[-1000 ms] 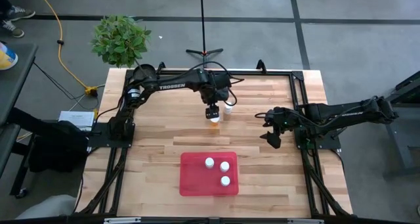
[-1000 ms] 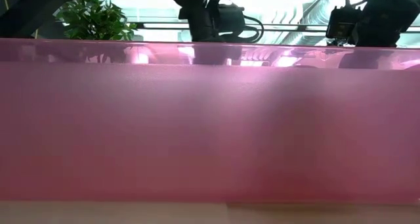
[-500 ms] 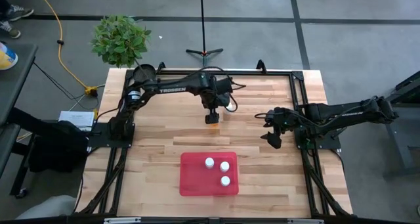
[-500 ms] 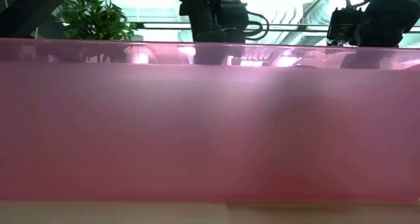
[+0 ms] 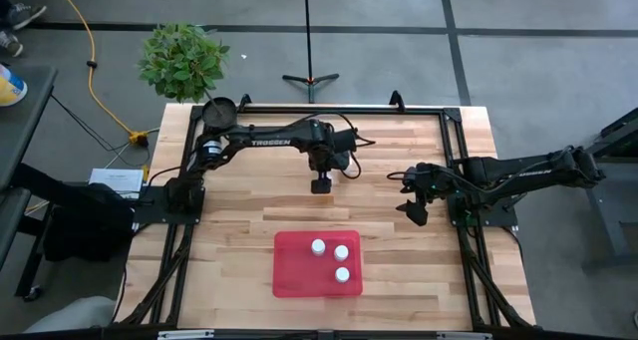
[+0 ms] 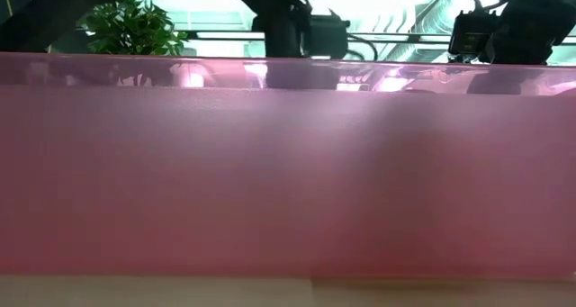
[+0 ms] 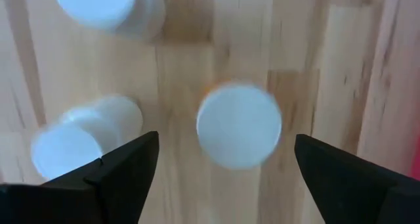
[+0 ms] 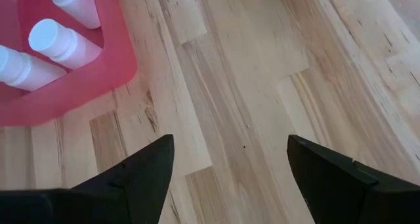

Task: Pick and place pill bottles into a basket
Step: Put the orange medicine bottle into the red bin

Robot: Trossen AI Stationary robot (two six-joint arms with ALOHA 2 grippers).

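Observation:
My left gripper [image 5: 321,184] is open and points straight down at the far middle of the table. In the left wrist view its fingers [image 7: 125,168] stand on either side of a white-capped pill bottle [image 7: 239,125] with an orange rim, without touching it. Two more white bottles stand upright beside it: one [image 7: 98,4] farther off and one [image 7: 69,142] by one finger. The red basket [image 5: 299,275] sits at the near middle and holds three bottles [image 5: 341,252]. My right gripper [image 5: 413,210] is open and empty at the right.
The basket's pink wall [image 6: 288,163] fills the low view. In the right wrist view the basket's corner [image 8: 98,86] with its bottles [image 8: 56,40] lies off to one side of bare wood. A potted plant [image 5: 182,59] stands beyond the far left corner.
My left gripper has moved a little toward the table's near edge, over the orange bottle, which it now covers in the high view. The right arm has kept still.

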